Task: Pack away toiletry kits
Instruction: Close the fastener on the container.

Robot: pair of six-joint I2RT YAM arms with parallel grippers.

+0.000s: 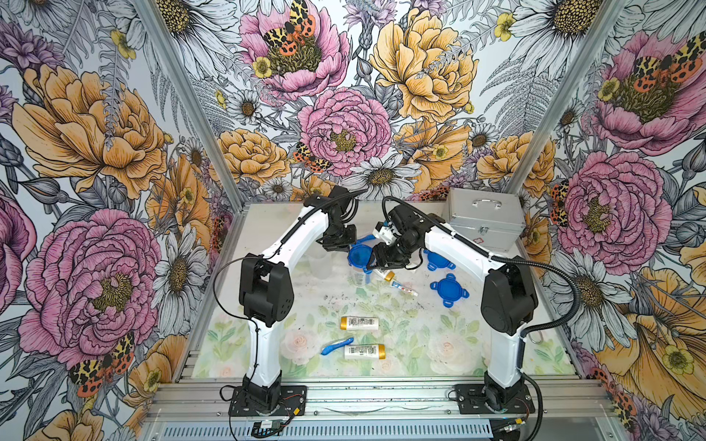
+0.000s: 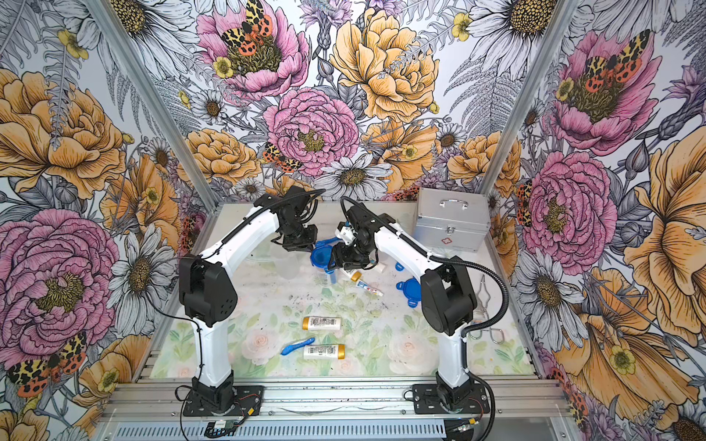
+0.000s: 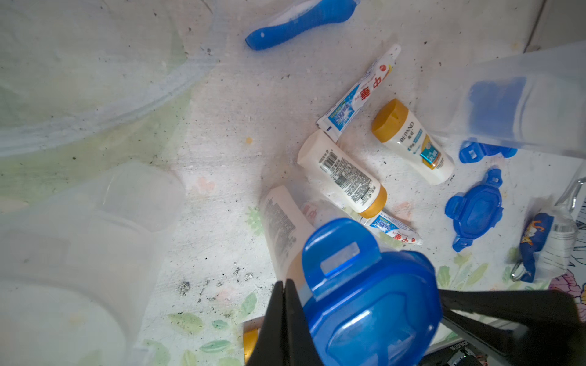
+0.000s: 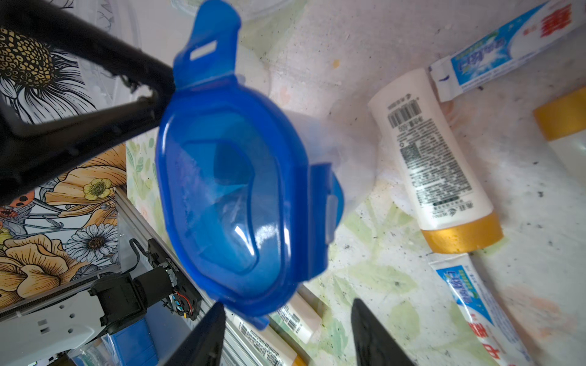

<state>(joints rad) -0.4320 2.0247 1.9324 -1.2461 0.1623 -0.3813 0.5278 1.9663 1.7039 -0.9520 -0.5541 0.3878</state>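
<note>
Because every piece here is thin, light plastic, little grip force should be needed. In both top views the lidded cup (image 1: 360, 267) stands far out on the table between the left gripper (image 1: 337, 246) and the right gripper (image 1: 382, 256), with a bare clear cup (image 1: 321, 263) just beside it. Three lids can be counted there: the blue lid (image 1: 361, 255) on the cup and two loose lids (image 1: 449, 291) near the right arm. Also in plain sight are three bottles (image 1: 359, 323), one toothbrush (image 1: 337, 345) and one toothpaste tube (image 1: 405, 287). From the left wrist, the left gripper's fingers are pressed together against the lid's rim beside a raised tab, and it cannot be told whether anything thin is pinched between them. This view also shows three bottles, two tubes, both loose lids, one toothbrush and another clear cup with something blue inside. From the right wrist, the right gripper's fingers stand apart with the lid's near tab between them, and contact cannot be judged. One tab is up and one is folded down. Four bottles and two tubes lie around the cup. The cup wall looks smooth and likely to flex or slip, so the stiffer lid rim is probably the safer hold — the hinged tabs would fold. The round bottles may roll and are best taken across the body.
</note>
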